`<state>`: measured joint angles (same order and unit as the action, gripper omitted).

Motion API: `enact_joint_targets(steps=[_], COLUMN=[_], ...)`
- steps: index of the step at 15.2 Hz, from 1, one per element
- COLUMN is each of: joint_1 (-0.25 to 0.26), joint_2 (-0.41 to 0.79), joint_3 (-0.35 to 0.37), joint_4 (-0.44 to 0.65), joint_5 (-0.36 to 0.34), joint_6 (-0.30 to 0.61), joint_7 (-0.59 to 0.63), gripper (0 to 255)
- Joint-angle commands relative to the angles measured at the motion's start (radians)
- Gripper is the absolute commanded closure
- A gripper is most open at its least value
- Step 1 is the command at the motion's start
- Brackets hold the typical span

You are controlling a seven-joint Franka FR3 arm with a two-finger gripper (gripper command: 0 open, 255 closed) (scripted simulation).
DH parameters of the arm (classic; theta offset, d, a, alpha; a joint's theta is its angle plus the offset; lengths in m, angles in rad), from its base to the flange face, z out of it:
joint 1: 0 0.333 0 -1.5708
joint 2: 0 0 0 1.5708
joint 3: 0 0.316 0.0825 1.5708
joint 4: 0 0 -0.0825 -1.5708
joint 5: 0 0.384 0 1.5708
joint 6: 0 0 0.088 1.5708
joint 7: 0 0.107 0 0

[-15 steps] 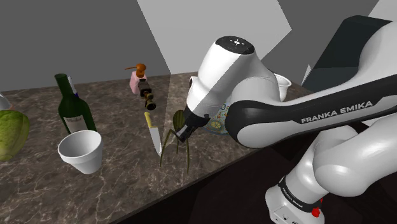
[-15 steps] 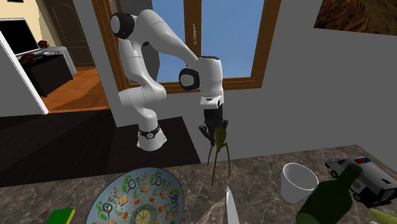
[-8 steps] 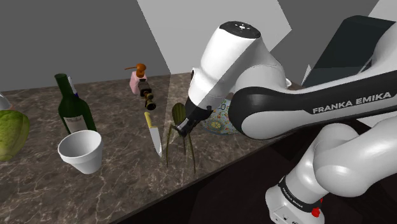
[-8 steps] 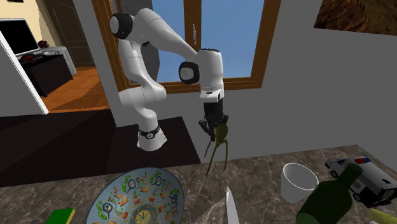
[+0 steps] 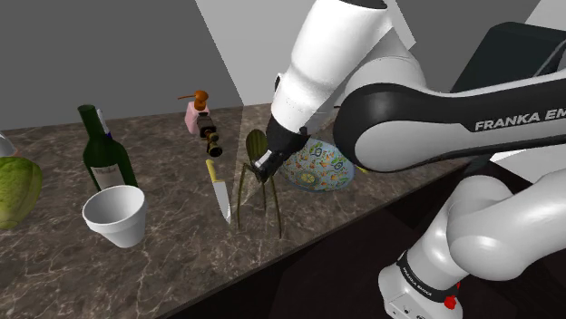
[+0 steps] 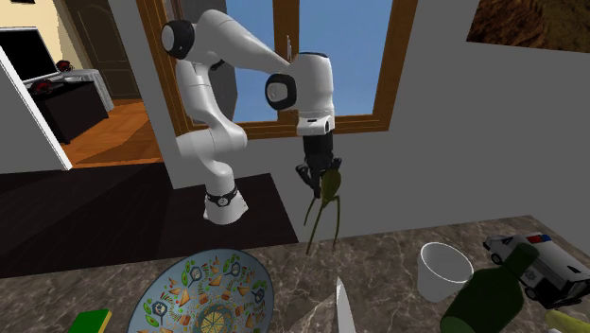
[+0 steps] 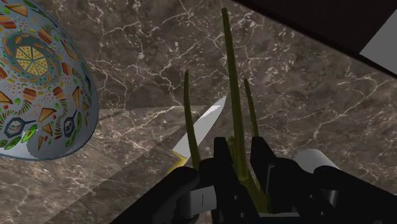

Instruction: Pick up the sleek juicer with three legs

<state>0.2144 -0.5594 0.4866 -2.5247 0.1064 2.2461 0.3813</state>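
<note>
Juicer [image 5: 257, 148] higher, in hand [image 5: 264, 170]

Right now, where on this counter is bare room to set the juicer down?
Bare marble: the near edge of the counter between white cup and knife; and behind, between wine bottle and pink dispenser. Crowded: between knife and patterned bowl, below the juicer in the hand.
</note>
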Motion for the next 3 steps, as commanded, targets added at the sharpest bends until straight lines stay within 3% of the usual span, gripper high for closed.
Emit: enact_joint_targets(steps=[1,3], joint_1=[0.0,0.0], joint_2=[-0.008,-0.008], joint_3=[-0.007,-0.008], joint_4=[0.021,0.023], joint_5=[-0.001,-0.001], joint_6=[-0.029,-0.031], joint_7=[-0.005,-0.005], gripper=[255,255])
